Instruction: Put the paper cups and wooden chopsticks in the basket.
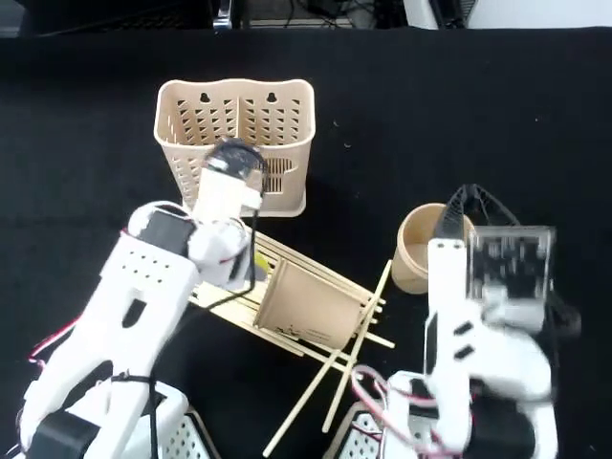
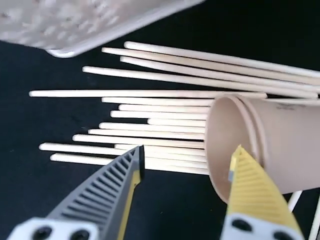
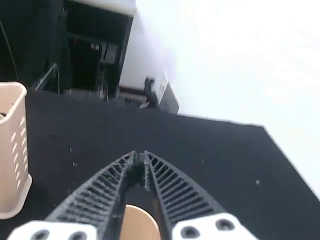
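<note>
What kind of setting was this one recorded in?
Probably an indoor lab or workshop bench: a black-covered table, dark shelving with equipment behind it, and a plain white wall.

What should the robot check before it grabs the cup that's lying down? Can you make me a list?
1. Left gripper open: ok, its jaws are wide apart.
2. Lying cup centred between the jaws: not ok, it sits off toward one finger.
3. Nothing on top of that cup: ok. It rests on the chopsticks.
4. Basket upright with its top open: ok.
5. Right gripper out of the way: ok. It is shut, over by the upright cup.
</note>
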